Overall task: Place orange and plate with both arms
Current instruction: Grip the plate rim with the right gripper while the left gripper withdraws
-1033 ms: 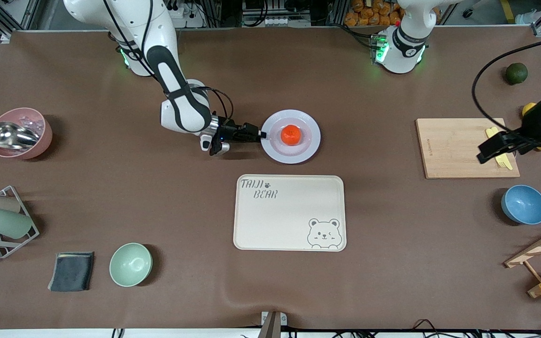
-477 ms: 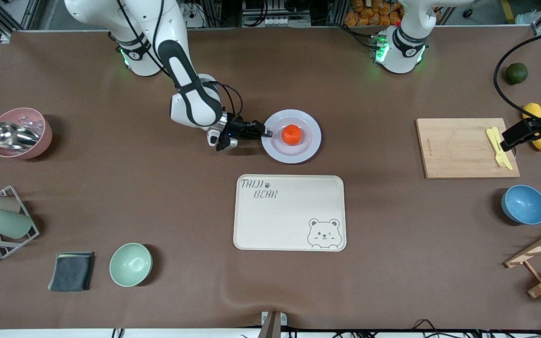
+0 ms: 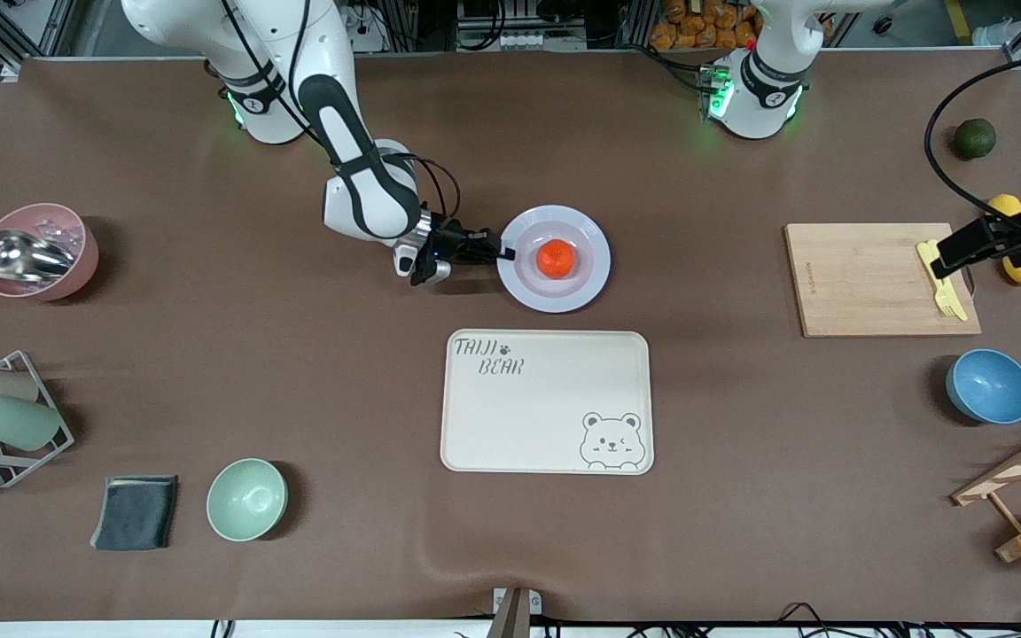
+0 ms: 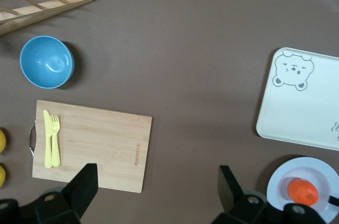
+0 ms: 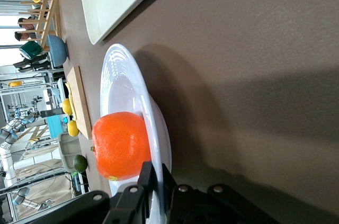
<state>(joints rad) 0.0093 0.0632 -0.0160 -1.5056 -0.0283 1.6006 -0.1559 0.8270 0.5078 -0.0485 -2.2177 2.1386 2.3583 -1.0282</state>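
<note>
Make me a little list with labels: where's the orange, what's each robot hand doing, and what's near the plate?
orange: the orange sits on the plate
plate: on the table, farther from the front camera than the bear tray
right gripper: the right gripper is shut on the plate's rim, at the edge toward the right arm's end
left gripper: the left gripper is open, up over the cutting board, holding nothing
on the board: a yellow fork and knife

The right gripper (image 3: 503, 255) moved in and closed its fingers on the rim of the plate (image 3: 595, 275), nudging it slightly. The left gripper (image 3: 949, 262) swung toward the bench's end, over the cutting board (image 3: 865, 279).
</note>
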